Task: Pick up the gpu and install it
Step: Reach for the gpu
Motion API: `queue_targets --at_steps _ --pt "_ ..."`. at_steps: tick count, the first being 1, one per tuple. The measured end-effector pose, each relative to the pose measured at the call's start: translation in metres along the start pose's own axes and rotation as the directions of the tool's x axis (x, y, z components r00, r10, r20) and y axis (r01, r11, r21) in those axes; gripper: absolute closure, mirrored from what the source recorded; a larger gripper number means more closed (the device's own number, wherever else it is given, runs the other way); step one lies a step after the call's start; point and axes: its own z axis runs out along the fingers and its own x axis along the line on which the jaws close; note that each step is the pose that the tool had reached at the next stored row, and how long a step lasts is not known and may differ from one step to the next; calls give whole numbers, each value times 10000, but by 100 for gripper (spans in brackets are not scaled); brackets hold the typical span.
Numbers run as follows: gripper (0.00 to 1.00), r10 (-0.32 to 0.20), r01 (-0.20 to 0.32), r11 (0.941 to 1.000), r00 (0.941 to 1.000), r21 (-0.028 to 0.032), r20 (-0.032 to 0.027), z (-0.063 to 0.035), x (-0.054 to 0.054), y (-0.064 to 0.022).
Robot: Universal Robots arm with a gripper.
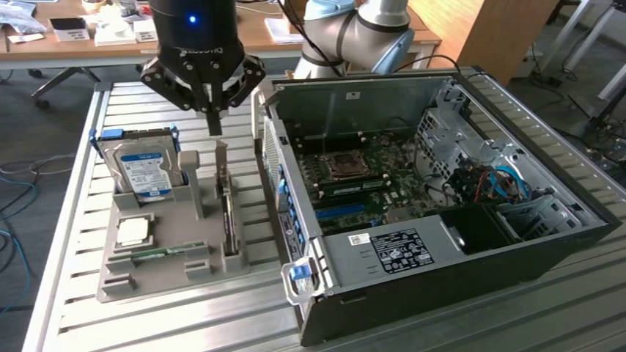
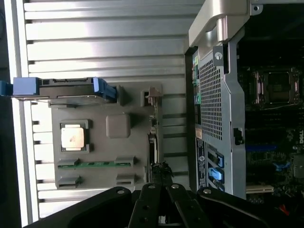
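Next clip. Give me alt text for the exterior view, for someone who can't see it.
The shut gripper hangs empty just above the gpu, which stands on edge in a grey parts holder on a slatted table. A hard drive stands upright in the same holder, and an open computer case sits to the exterior view's right.

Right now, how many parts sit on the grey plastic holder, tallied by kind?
Blue-and-white-labelled hard drive: 1
Silver square processor chip: 1
Narrow green memory stick: 1
Thin dark gpu card, on edge: 1
Total: 4
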Motion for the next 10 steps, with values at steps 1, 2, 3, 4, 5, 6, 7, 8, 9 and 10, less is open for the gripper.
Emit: queue_targets --at_steps 1,2,3,4,5,6,7,8,9,10 --pt "89 0 0 10000 10000 0 0 -1 1 -19" --pt "89 0 0 10000 10000 -1 1 -1 2 -37" --pt "89 1 -1 10000 10000 -1 0 -2 4 -52" --pt "89 1 -1 10000 10000 -1 1 -2 5 -64" --pt "89 1 -1 10000 10000 0 0 -2 7 -69" --pt "89 4 -4 10000 10000 0 1 -2 14 -70" --pt "89 3 -3 10000 10000 0 1 -2 21 -71" --pt "89 1 -1 10000 10000 0 0 -3 32 -72" --pt "89 1 -1 10000 10000 -1 1 -2 44 -74" --pt "89 0 0 10000 10000 0 0 -3 56 -75"
